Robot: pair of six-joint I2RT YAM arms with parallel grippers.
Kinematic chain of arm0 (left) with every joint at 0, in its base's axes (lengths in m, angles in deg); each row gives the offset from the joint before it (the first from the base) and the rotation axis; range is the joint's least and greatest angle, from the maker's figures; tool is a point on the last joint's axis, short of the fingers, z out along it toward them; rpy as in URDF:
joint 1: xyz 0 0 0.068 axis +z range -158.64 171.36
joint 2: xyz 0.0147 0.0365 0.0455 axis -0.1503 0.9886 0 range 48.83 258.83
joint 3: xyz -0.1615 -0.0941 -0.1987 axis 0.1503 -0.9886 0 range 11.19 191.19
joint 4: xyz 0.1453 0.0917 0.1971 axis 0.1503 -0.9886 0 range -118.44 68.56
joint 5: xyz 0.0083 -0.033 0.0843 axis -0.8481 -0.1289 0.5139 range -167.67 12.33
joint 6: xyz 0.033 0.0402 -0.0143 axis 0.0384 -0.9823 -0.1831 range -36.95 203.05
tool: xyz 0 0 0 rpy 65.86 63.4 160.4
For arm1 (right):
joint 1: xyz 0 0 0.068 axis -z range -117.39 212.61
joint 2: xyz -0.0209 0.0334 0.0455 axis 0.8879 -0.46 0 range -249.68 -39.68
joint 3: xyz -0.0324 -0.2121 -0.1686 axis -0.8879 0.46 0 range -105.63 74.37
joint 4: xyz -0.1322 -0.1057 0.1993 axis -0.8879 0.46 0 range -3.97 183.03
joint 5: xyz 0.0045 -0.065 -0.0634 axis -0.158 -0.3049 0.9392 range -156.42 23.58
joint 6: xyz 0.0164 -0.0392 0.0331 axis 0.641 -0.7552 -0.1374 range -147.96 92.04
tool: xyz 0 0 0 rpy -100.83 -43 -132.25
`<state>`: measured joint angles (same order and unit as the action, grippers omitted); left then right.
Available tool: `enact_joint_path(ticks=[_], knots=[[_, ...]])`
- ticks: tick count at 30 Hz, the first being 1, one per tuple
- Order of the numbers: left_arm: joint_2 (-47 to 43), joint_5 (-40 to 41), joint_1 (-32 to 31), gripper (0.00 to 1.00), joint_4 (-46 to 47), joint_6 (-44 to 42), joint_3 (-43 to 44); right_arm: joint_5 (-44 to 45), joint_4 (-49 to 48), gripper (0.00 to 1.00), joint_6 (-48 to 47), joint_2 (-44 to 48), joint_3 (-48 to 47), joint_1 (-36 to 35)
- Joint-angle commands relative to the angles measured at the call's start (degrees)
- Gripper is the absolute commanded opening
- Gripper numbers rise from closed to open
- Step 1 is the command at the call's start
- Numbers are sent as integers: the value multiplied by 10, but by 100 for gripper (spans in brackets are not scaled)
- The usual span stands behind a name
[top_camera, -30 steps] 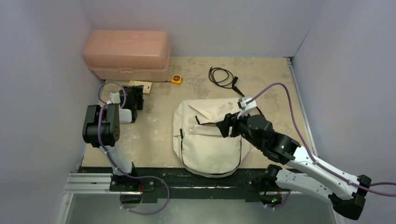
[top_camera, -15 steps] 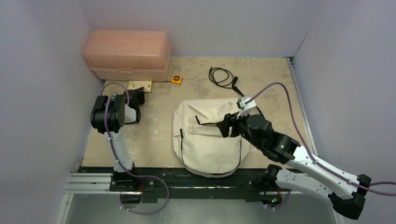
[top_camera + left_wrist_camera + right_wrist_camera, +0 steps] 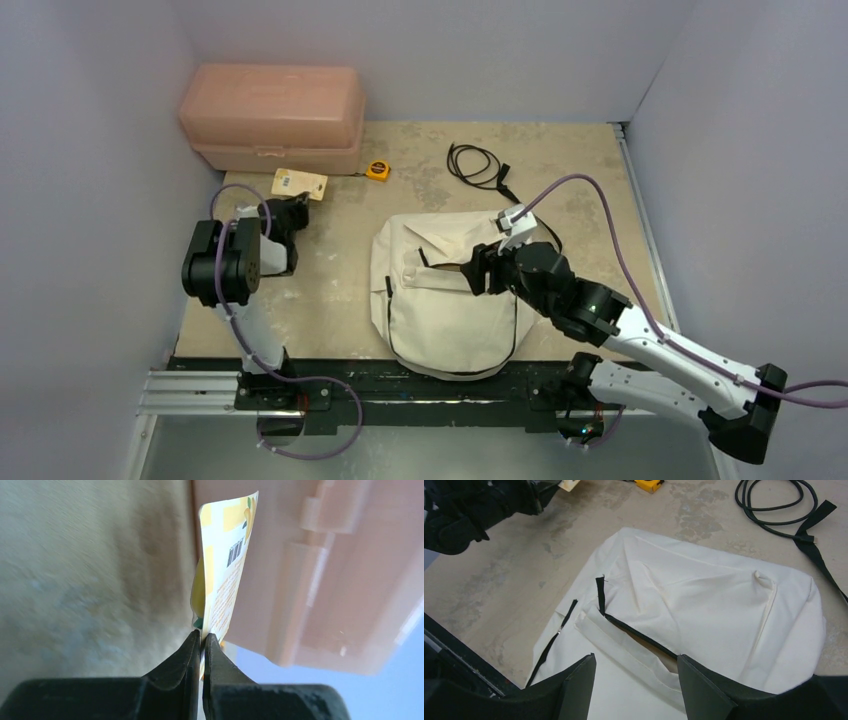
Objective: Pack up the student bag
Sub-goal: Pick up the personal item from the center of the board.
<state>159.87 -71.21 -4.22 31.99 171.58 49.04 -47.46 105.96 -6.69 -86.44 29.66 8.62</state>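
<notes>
The student bag (image 3: pixel 445 295) is a cream fabric backpack lying flat mid-table, and a black zipper slit gapes across its front (image 3: pixel 639 632). My right gripper (image 3: pixel 636 660) hovers open just over that slit, with nothing between its fingers; in the top view it sits at the bag's right side (image 3: pixel 478 272). At the left, my left gripper (image 3: pixel 202 639) is shut on the near edge of a thin yellow-and-white printed card (image 3: pixel 225 575). The card stands up from the jaws in front of the pink box. From above, the card (image 3: pixel 299 183) lies just beyond the left gripper (image 3: pixel 288 212).
A pink rigid plastic box (image 3: pixel 272 117) stands at the back left against the wall. A yellow tape measure (image 3: pixel 377 170) and a coiled black cable (image 3: pixel 478 165) lie behind the bag. Walls close in left and right, and a black rail (image 3: pixel 400 380) runs along the near edge.
My left gripper has shut on the card's edge, and has turned slightly in front of the pink box. The right gripper has edged slightly left over the bag and stays open.
</notes>
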Motion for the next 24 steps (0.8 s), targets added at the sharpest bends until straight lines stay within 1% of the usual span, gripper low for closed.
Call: enact_joint_path(ticks=[1,3,4,7,8,10,11,13,16,18,19,20,22,24], knots=[[-131,-56,9,0,17,0,-54,15,14,65,-37,-19,-24,0],[-191,-104,11,0,-29,-22,-82,16,31,66,-58,-42,-42,0],[-223,-131,11,0,-76,-36,-88,18,48,67,-72,-55,-53,0],[-326,-204,12,0,-259,-89,-90,44,96,76,-110,-104,-101,0],[-359,-217,11,0,-315,-110,-92,49,106,78,-130,-121,-115,-1],[-432,-246,7,0,-405,-144,-100,50,122,79,-164,-154,-136,-1],[-473,-258,7,0,-476,-158,-96,49,124,79,-177,-167,-139,-2],[-537,-285,7,0,-576,-200,-82,40,121,79,-207,-184,-139,-6],[-620,-324,-3,0,-667,-239,-76,32,107,79,-254,-189,-133,-36],[-655,-361,-13,0,-720,-256,-73,42,99,80,-274,-197,-128,-65],[-667,-378,-23,0,-744,-261,-73,59,95,80,-280,-205,-126,-83],[-679,-385,-51,0,-766,-262,-74,77,93,80,-282,-215,-125,-89],[-707,-376,-122,0,-785,-251,-86,98,86,80,-285,-238,-124,-91],[-737,-351,-198,0,-777,-219,-107,140,72,79,-271,-259,-125,-91]])
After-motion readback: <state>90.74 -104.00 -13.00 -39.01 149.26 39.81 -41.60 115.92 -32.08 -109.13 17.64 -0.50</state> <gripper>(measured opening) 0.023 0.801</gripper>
